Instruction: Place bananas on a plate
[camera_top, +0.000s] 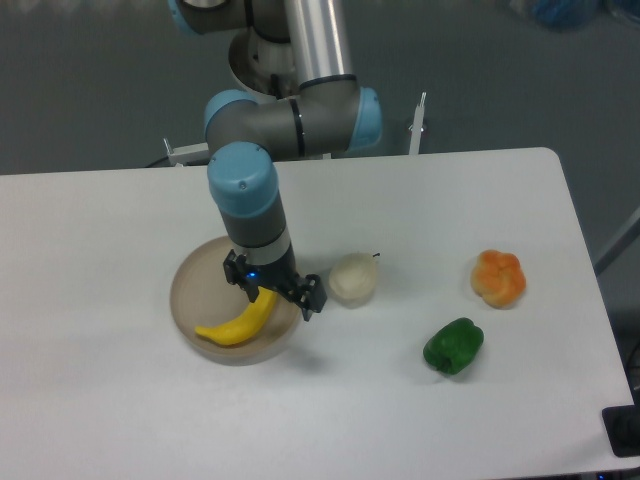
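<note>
The yellow banana (240, 322) lies inside the round beige plate (190, 285) at the table's left middle, its curved body toward the plate's front rim. My gripper (272, 287) hangs straight down over the plate's right side, right above the banana's upper end. Its two black fingers (311, 298) stand spread apart on either side of that end, so the gripper looks open. The banana's tip under the gripper is partly hidden.
A pale cream round fruit (352, 278) with a stem sits just right of the plate, close to my right finger. A green pepper (453, 346) and an orange lumpy fruit (498, 278) lie further right on the white table.
</note>
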